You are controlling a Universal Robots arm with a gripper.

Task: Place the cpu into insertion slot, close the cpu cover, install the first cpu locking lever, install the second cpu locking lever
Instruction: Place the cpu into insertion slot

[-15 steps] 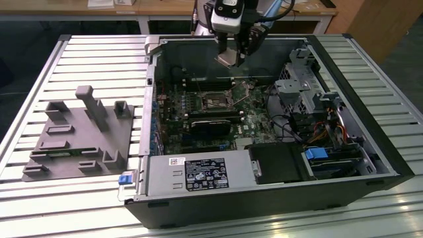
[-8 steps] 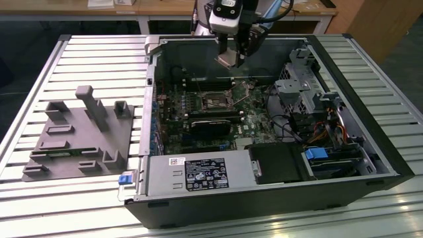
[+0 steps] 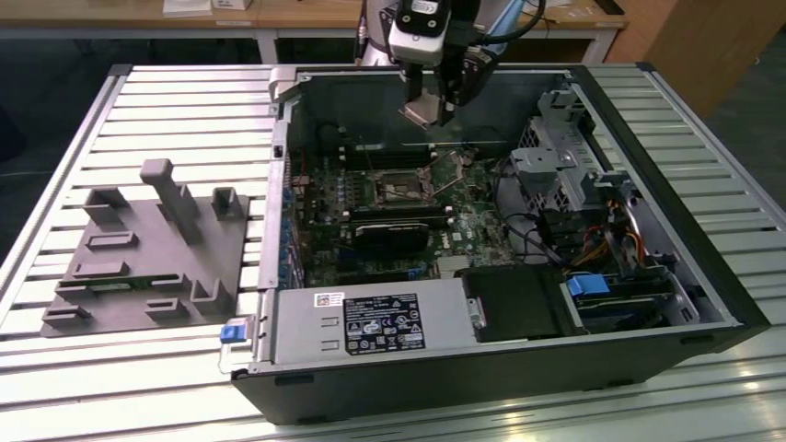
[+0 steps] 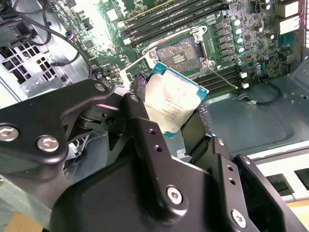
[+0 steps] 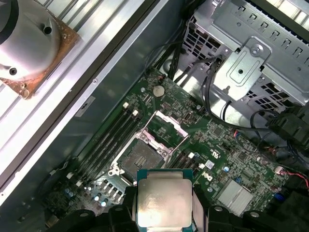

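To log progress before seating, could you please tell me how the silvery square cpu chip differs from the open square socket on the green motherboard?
The silvery square cpu chip hangs above the board, clamped in the gripper; the open square socket sits fixed in the green motherboard. The chip's top is smooth, bright metal; the socket's bed is dark and empty. Both are square, with similar outlines.

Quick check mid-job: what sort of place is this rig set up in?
Probably a robotics lab or workshop bench: an open computer case lies on a slatted metal table, a grey fixture block beside it, a wooden desk behind. The gripper holds the cpu above the motherboard.
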